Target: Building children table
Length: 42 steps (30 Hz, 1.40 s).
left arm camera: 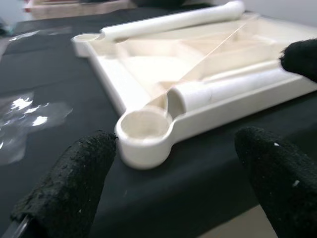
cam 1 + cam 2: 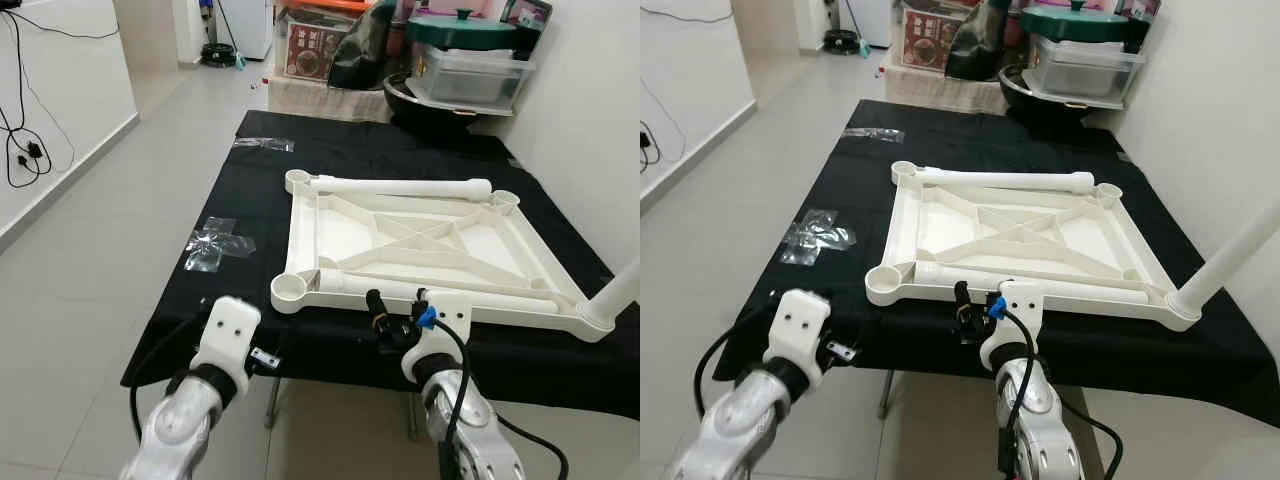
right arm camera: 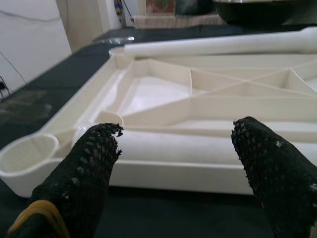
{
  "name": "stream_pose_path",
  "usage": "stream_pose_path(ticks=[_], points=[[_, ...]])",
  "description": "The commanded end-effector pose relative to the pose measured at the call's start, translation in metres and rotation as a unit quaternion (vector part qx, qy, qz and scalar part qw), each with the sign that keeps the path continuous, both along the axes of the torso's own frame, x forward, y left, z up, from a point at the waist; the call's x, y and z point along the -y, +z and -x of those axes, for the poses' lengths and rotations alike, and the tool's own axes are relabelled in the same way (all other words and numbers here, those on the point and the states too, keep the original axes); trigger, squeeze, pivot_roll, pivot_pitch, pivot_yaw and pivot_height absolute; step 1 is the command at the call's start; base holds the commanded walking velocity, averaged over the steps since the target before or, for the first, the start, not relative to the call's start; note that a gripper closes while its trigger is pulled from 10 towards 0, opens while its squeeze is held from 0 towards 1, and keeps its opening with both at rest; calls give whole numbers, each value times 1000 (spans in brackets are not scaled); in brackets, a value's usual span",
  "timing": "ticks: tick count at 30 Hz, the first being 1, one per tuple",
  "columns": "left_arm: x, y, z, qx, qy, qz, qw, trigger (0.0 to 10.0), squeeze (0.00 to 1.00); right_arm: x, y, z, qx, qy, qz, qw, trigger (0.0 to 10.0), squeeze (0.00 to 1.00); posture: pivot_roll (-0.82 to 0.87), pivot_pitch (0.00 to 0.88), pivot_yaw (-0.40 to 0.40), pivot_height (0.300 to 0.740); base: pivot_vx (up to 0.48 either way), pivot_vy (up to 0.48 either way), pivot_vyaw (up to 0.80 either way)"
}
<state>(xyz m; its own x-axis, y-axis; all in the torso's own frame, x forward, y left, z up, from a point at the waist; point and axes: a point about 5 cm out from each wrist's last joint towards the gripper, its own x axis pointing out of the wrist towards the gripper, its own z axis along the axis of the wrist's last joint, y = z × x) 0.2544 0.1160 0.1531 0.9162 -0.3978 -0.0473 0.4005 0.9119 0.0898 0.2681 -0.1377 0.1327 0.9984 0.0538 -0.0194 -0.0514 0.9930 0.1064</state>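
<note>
- White plastic tabletop [image 2: 420, 245] lies upside down, ribbed underside up, at the centre of the black-covered table [image 2: 330, 150], with four round leg sockets at its corners.
- One table leg [image 2: 610, 295] stands fitted in the socket at 4 o'clock of the tabletop; the other three sockets look open.
- Two loose legs lie flat on the tabletop: far leg [image 2: 400, 186] along the 12 o'clock edge, near leg [image 2: 440, 290] along the 6 o'clock edge.
- Step in hand, as I judge it: picking up the near leg for the empty socket [image 2: 289, 287] at 7 o'clock.
- Right gripper [image 3: 176, 163] is at the table's near edge, fingers spread wide, aimed at the near leg, nothing held.
- Left gripper [image 1: 178, 178] is at 7 o'clock of the tabletop, fingers apart and empty, looking at the empty socket.
- Next move likely calls for the right gripper to advance, straddle the near leg and close on it, then tip it upright over a socket; a round smooth leg may roll or slip.
- Clear tape strips are stuck on the cloth at 9 o'clock of the tabletop, another strip [image 2: 262, 144] at 11 o'clock.
- Room: grey tiled floor [image 2: 90, 270], white wall with dangling black cables [image 2: 25, 150] at 9 o'clock.
- At 12 o'clock beyond the table is a clear storage box with a green lid [image 2: 465, 55], with a printed carton [image 2: 315, 45] beside it.
</note>
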Motion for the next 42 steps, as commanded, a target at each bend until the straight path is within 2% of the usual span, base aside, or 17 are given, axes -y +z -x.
stream_pose_path(ticks=[1,2,3,4,5,11,13,15,16,17,18,20,22,25,33,36,42], points=[[-1,-3,-4,-24,-19,12,999,10000,0,3,1,-2,8,-14,5,1000,10000,0,122,28,-101,740,0,0,0],[-2,1,-9,-25,-29,18,999,10000,0,3,5,-3,17,-19,6,1000,10000,0,122,31,-100,740,0,0,0],[-7,9,-24,-36,-54,39,997,10000,0,4,17,-9,42,-28,7,999,10000,0,122,42,-87,740,0,0,0],[-7,9,-24,-36,-54,39,997,10000,0,4,17,-9,42,-28,7,999,10000,0,122,42,-87,740,0,0,0],[-10,17,-39,-51,-77,54,994,10000,0,5,28,-14,58,-37,0,998,10000,0,121,54,-75,740,0,0,0],[-13,26,-57,-84,-95,85,988,10000,0,8,40,-19,74,-48,-6,996,10000,0,124,81,-54,740,0,0,0],[-13,31,-70,-118,-111,111,980,10000,0,9,44,-19,79,-53,-11,995,10000,0,123,94,-47,740,0,0,0],[-13,31,-70,-118,-111,111,980,10000,0,9,44,-19,79,-53,-11,995,10000,0,123,94,-47,740,0,0,0],[-12,33,-75,-138,-121,127,975,10000,0,9,46,-18,80,-55,-13,995,10000,0,126,105,-40,740,0,0,0],[-12,33,-75,-138,-121,127,975,10000,0,9,46,-18,80,-55,-13,995,10000,0,126,105,-40,740,0,0,0],[-14,40,-86,-166,-142,153,964,10000,0,6,46,-15,79,-57,-17,995,10000,0,126,124,-18,740,0,0,0],[-16,46,-94,-180,-156,173,956,10000,0,5,46,-13,77,-60,-20,995,10000,0,131,130,-13,740,0,0,0],[-16,46,-94,-180,-156,173,956,10000,0,5,46,-13,77,-60,-20,995,10000,0,131,130,-13,740,0,0,0],[-18,46,-104,-212,-164,190,945,10000,0,3,45,-11,72,-63,-25,995,10000,0,137,139,6,740,0,0,0],[-25,41,-117,-246,-149,202,936,10000,0,1,47,-9,71,-68,-32,995,10000,0,138,150,31,740,0,0,0],[-25,44,-125,-260,-157,226,925,10000,0,2,49,-8,70,-72,-35,994,10000,0,133,147,41,740,0,0,0],[-20,49,-129,-263,-165,226,923,10000,0,2,49,-7,70,-74,-35,994,10000,0,136,144,48,740,0,0,0]])
